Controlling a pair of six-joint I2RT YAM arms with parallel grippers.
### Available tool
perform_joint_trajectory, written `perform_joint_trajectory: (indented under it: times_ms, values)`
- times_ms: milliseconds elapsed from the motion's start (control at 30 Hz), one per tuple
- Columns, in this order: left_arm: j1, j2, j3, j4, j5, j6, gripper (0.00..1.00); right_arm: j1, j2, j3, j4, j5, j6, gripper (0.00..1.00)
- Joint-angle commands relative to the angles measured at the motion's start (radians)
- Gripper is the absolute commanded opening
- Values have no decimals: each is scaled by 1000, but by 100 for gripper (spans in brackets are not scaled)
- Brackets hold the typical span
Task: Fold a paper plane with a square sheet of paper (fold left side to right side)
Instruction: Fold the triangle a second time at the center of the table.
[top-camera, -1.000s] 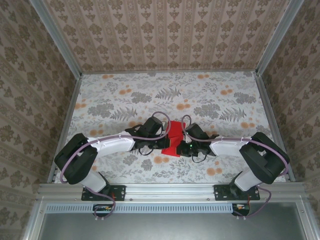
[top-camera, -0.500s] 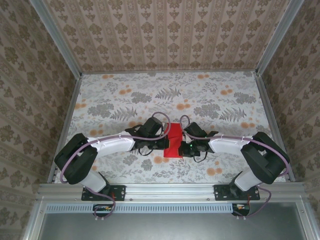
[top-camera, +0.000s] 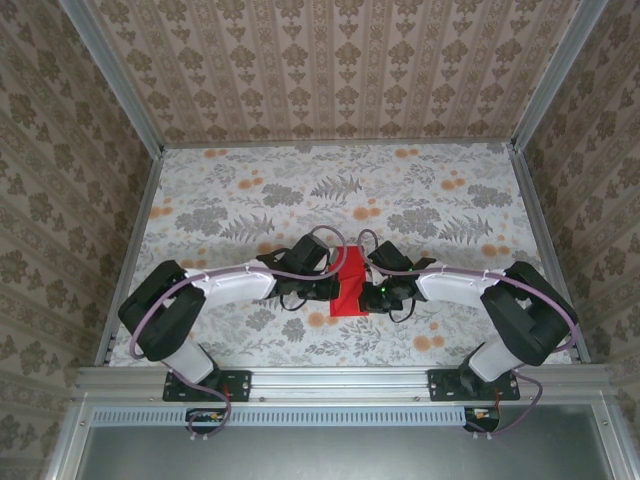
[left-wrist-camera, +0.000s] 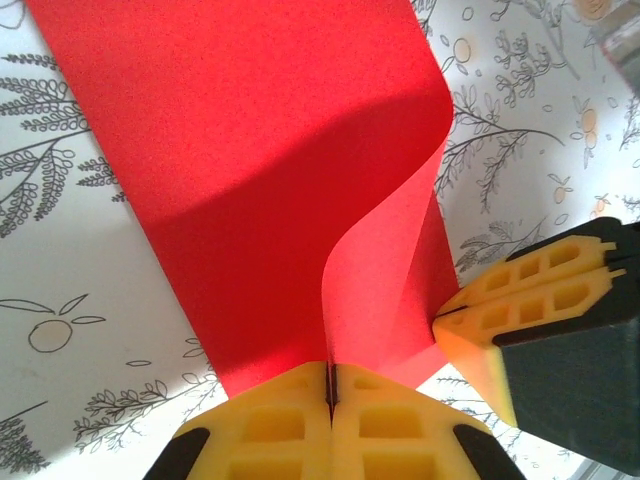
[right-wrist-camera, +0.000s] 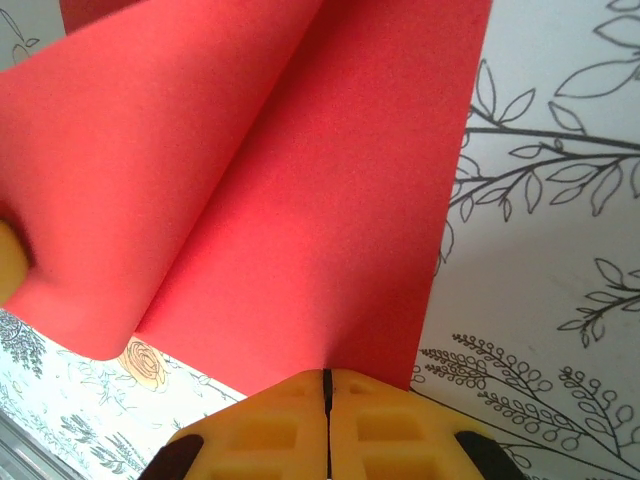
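The square sheet of paper (top-camera: 350, 283) is bright red and lies mid-table between both grippers, its left side lifted and curled over toward the right. In the left wrist view the sheet (left-wrist-camera: 270, 170) rises in a curved flap, and my left gripper (left-wrist-camera: 328, 375) is shut on that flap's edge. My left gripper (top-camera: 334, 284) sits at the sheet's left side. My right gripper (top-camera: 368, 290) is at the right side, shut, with its yellow fingers (left-wrist-camera: 520, 310) touching the lower layer. In the right wrist view the sheet (right-wrist-camera: 300, 200) lies before the shut right gripper (right-wrist-camera: 326, 378); the paper seems pinched between its jaws.
A floral tablecloth (top-camera: 400, 190) covers the table, with patterned walls (top-camera: 330, 70) on three sides. A metal rail (top-camera: 340, 380) runs along the near edge by the arm bases. Open cloth lies beyond the sheet toward the back.
The left gripper has moved down a little with the sheet's left edge in it, and the red shape looks narrower from above. The right gripper has barely moved.
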Motion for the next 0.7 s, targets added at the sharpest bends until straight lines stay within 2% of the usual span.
perform_joint_trajectory:
  times_ms: [0,667]
  values:
    - [0,22,36,-18,-3,46,0,-6,31,2,-74,34,-25,8]
    - [38,96,65,-25,-27,101,0,-6,51,14,-91,32,-40,8]
